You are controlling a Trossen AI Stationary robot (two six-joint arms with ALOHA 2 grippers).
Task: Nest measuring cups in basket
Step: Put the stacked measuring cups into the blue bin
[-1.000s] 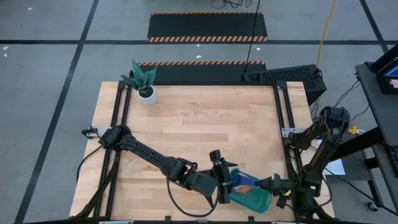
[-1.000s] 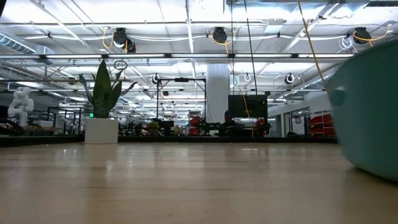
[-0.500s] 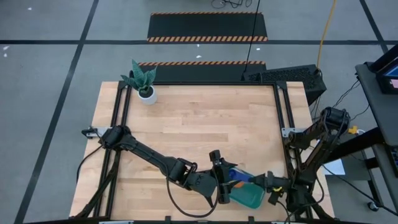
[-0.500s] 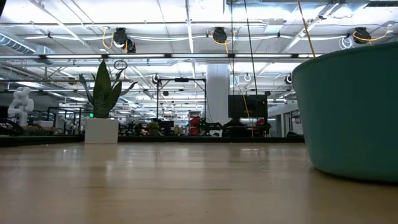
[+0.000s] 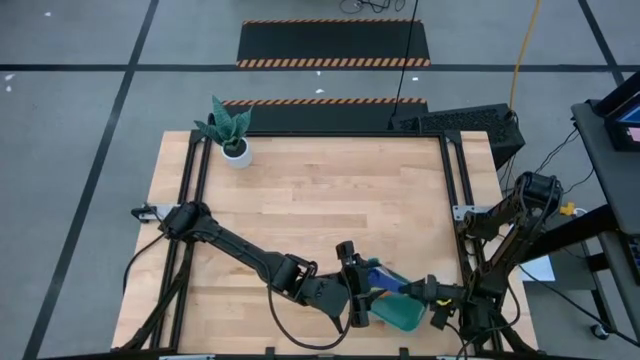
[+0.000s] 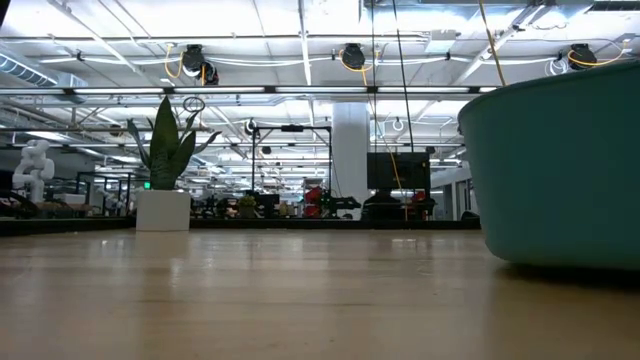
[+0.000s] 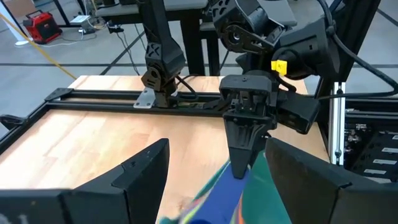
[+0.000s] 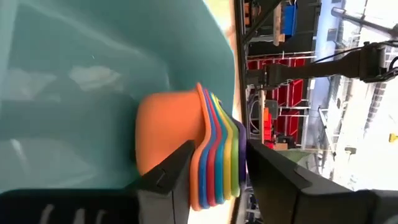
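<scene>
Shifted left since a second ago: basket (image 5: 400,312), now between both grippers at the table's near edge. From above: left gripper (image 5: 358,296) spread at its left end, right gripper (image 5: 428,293) reaching in over it to the blue cup handle. From the right wrist: nested cups (image 8: 205,146) tipped inside, handles between part-open fingers (image 8: 171,177); grip on rim unclear.
</scene>
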